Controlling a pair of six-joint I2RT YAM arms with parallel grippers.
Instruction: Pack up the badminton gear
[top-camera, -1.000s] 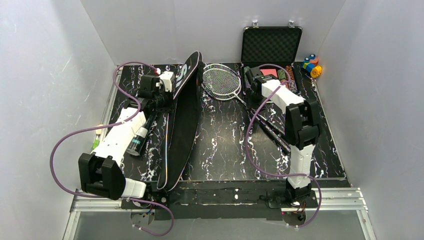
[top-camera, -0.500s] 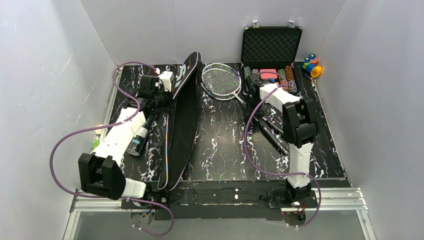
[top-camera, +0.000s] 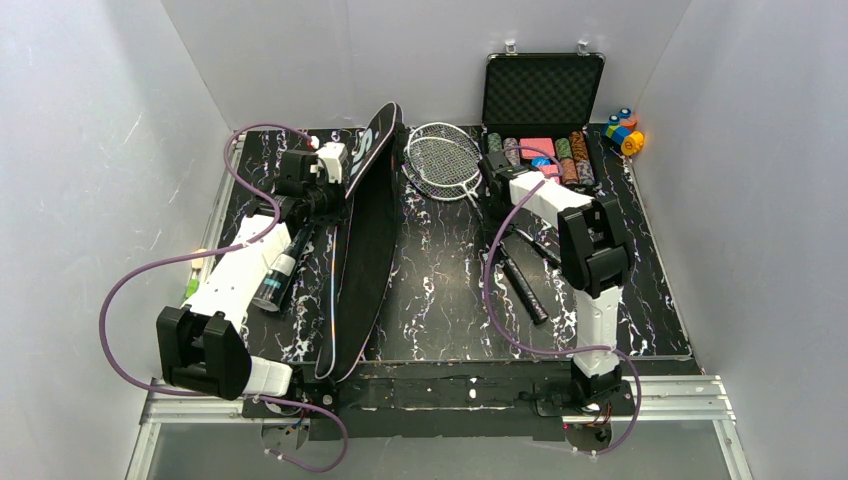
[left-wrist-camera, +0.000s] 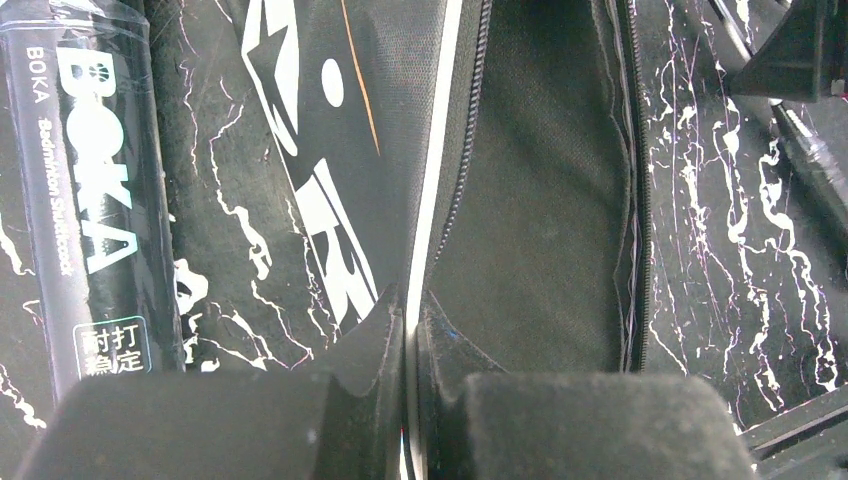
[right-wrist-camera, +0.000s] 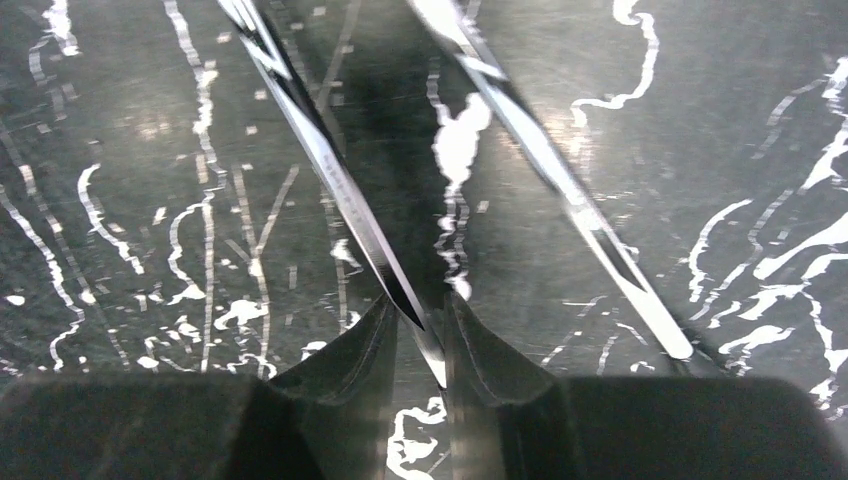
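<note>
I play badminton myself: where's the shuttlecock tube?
Top view, left side: the BOKA shuttlecock tube lies beside the left arm, just left of the black racket bag.

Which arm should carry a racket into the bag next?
Right, probably: the right gripper straddles a racket shaft; the left gripper is shut on the bag edge, holding it open.

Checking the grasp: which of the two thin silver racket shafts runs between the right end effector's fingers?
The left-hand thin silver racket shaft in the right wrist view; the right-hand shaft passes outside the right end effector.
</note>
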